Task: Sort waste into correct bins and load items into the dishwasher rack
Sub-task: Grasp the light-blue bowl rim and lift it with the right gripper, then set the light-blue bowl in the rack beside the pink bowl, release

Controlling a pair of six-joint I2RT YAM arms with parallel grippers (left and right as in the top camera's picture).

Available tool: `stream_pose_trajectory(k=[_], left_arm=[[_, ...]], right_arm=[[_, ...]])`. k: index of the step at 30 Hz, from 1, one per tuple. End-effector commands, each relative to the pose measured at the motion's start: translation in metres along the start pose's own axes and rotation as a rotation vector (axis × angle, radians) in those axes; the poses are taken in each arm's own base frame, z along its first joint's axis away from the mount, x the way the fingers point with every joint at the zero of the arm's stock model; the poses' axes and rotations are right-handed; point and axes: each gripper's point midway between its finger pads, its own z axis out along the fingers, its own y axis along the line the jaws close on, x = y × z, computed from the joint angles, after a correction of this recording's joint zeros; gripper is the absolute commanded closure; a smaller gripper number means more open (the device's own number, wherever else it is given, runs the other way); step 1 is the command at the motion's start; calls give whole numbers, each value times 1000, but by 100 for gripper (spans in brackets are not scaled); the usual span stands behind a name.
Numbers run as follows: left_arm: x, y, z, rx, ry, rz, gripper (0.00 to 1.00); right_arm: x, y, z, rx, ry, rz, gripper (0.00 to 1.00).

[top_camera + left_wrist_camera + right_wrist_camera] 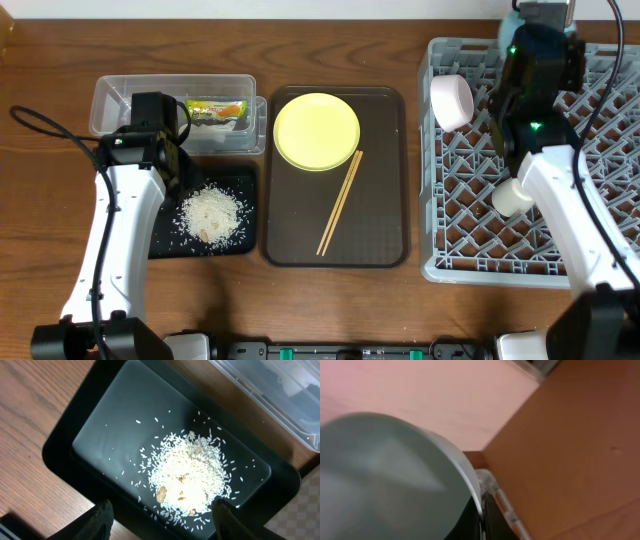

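The white rice heap (pixel 212 215) lies in the black tray (pixel 165 235). My left gripper (pixel 168 150) hangs open and empty above the tray's near edge, and its wrist view shows the fingers (pixel 162 512) either side of the rice (pixel 187 475) and tray (pixel 110 425). The green-and-orange wrapper (pixel 218 108) lies in the clear tub (pixel 120 100). My right gripper (pixel 535 60) is over the far edge of the grey rack (pixel 600 200), its jaws (pixel 482 512) shut on the rim of the light blue bowl (pixel 385 475). A white bowl (pixel 452 100) and a small white cup (pixel 512 195) sit in the rack.
The brown serving tray (pixel 385 240) in the middle holds the yellow plate (pixel 316 131) and the wooden chopsticks (pixel 340 203). The clear tub's corner (pixel 280 400) lies just beyond the black tray. Bare wooden table (pixel 580 440) surrounds everything.
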Motion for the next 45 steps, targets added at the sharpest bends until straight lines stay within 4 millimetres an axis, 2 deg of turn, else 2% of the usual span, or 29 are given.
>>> stream_pose_trajectory(k=[1, 5, 10, 25, 33, 38, 41, 45], left_arm=[[-1, 2, -1, -4, -3, -11, 34], [-1, 2, -1, -4, -4, -11, 34], [-1, 2, -1, -3, -4, -11, 34], [0, -8, -1, 48, 8, -18, 34], [0, -8, -1, 49, 7, -17, 34], [0, -8, -1, 49, 7, -18, 34], [0, -8, -1, 48, 8, -18, 34], [0, -8, -1, 48, 8, -18, 34]], right_arm=[[20, -8, 21, 98, 69, -160, 99], [45, -4, 50, 126, 120, -251, 99], [67, 2, 71, 149, 158, -295, 99], [102, 57, 81, 80, 202, -389, 99], [101, 85, 66, 27, 190, -380, 99], [113, 106, 48, -28, 229, -374, 99], [121, 114, 36, -51, 260, -314, 85], [121, 119, 19, -82, 282, -226, 75]])
